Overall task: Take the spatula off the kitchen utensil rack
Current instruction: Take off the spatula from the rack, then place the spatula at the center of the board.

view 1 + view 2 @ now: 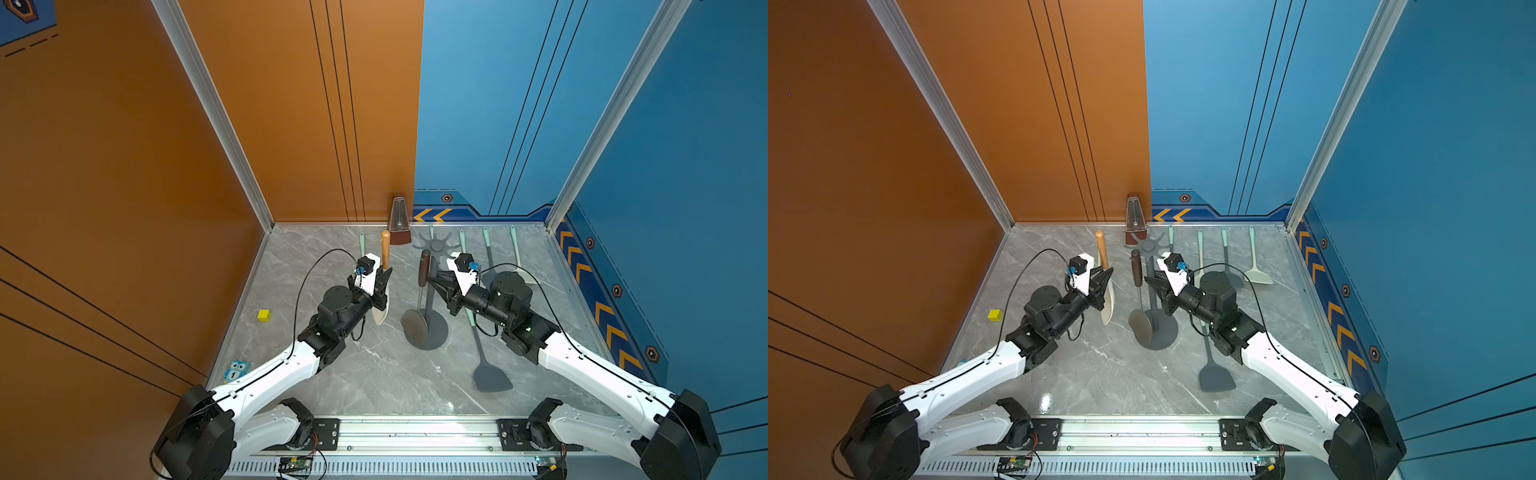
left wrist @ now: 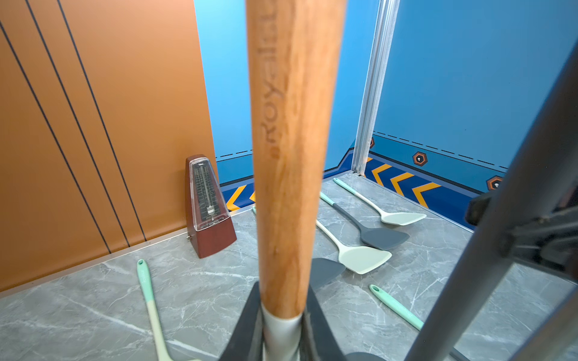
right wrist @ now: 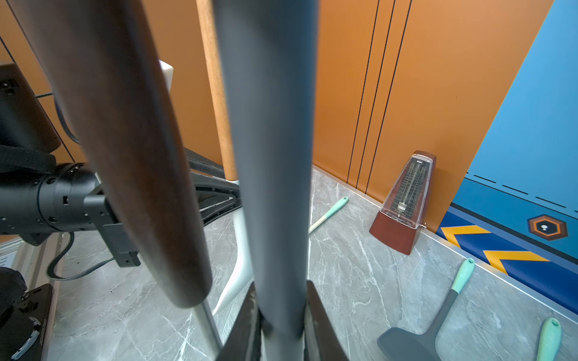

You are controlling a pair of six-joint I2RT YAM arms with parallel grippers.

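Left claw [image 1: 385,277] clenched on spatula [image 1: 385,248] just below wooden handle; spatula upright, pale blade down, off rack [image 1: 434,330], beside it. Right claw [image 1: 433,284] clamped around rack pole. Dark-handled utensil [image 1: 424,268] hangs from rack.

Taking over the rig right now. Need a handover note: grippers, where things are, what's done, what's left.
Left gripper: shut on the wooden-handled spatula, at the neck just below the wood, holding it upright.
Right gripper: shut on the pole of the kitchen utensil rack, steadying it.
The spatula is clear of the rack's hook crown, on the left arm's side.
A dark-handled utensil hangs on the rack.
Done: spatula off the hooks.
Left: probably lay it on the table, then open both grippers.
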